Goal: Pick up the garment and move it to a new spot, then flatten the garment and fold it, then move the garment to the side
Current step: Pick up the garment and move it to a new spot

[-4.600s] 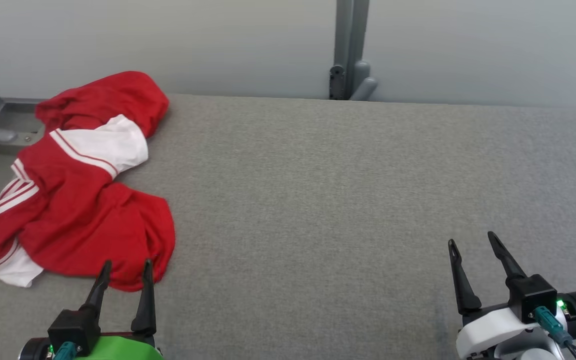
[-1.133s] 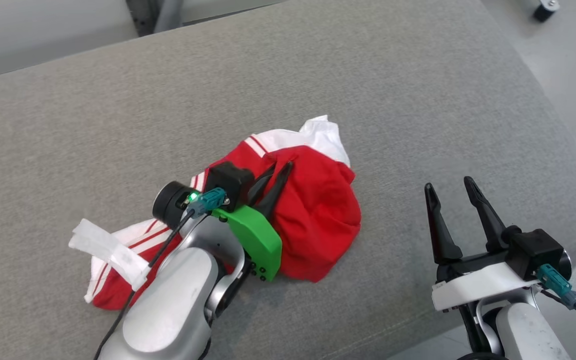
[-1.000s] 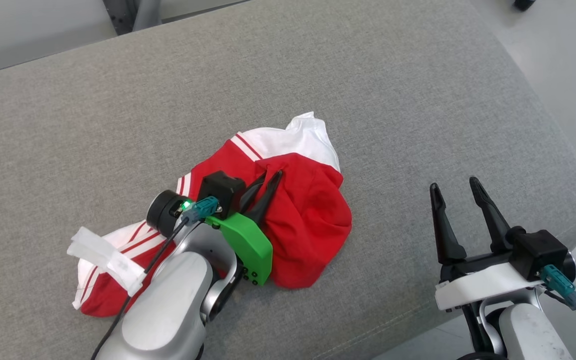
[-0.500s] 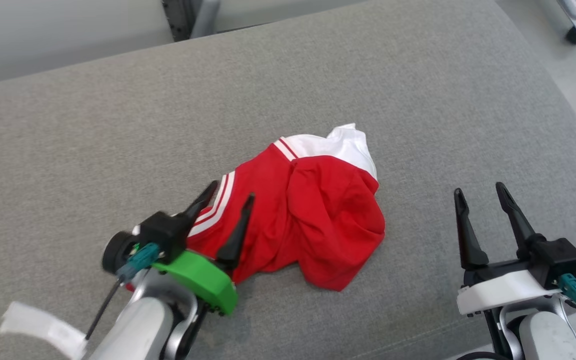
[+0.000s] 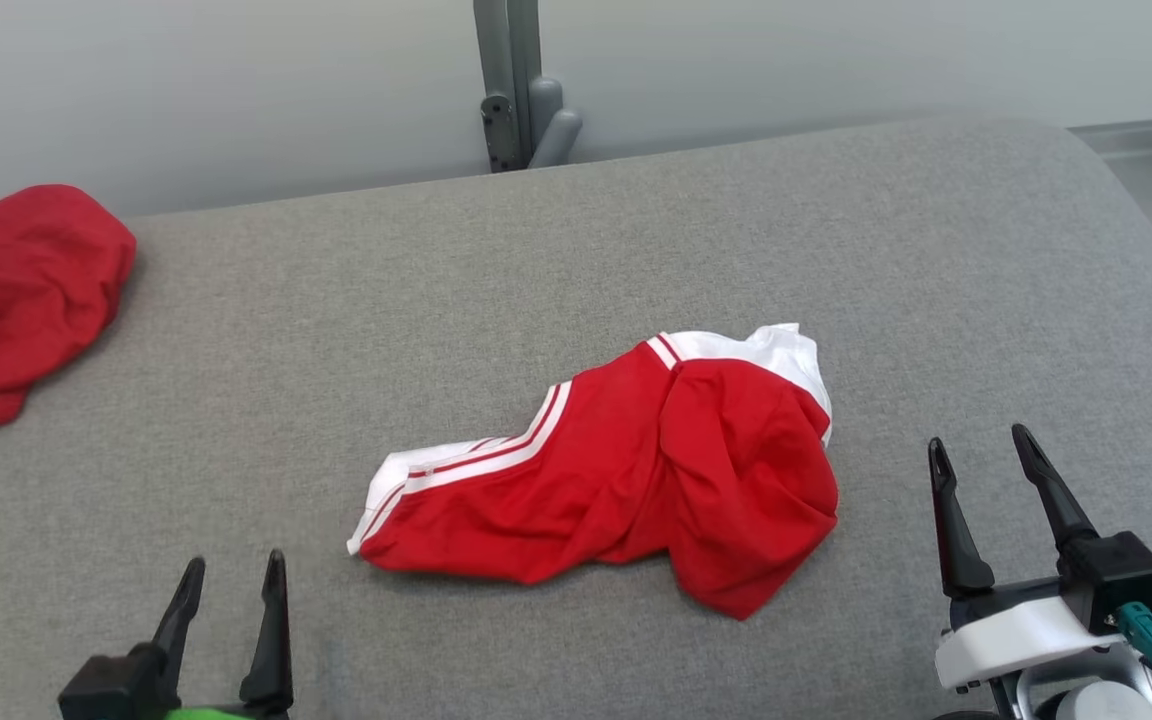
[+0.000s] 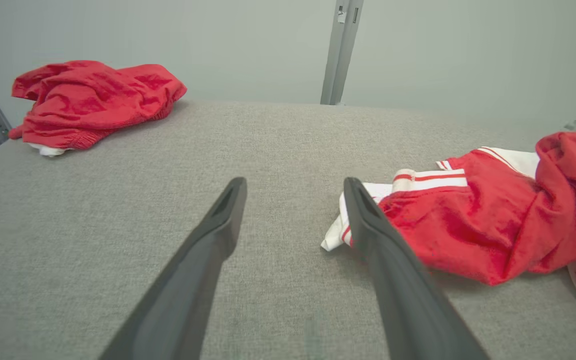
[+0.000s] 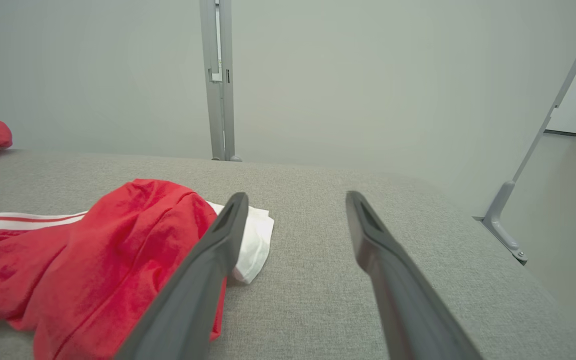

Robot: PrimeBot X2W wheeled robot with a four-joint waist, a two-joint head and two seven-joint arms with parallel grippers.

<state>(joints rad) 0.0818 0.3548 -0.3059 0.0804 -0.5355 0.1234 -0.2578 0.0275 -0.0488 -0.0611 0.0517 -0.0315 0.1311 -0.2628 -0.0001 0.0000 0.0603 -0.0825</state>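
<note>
Garments, two of them, lie on the grey padded surface (image 5: pixel 536 260). The striped garment (image 5: pixel 626 480), red with white bands, is crumpled near the middle. A second red heap (image 5: pixel 21 290) sits at the far left, cut off by the head view's border. There are two claws, both spread and empty (touching nothing): the left gripper (image 5: pixel 237 560) is near the striped garment's white end, the right gripper (image 5: pixel 978 438) near its bunched red end. One grey post (image 5: pixel 511 80) stands behind. Folds hide the garment's true shape.
</note>
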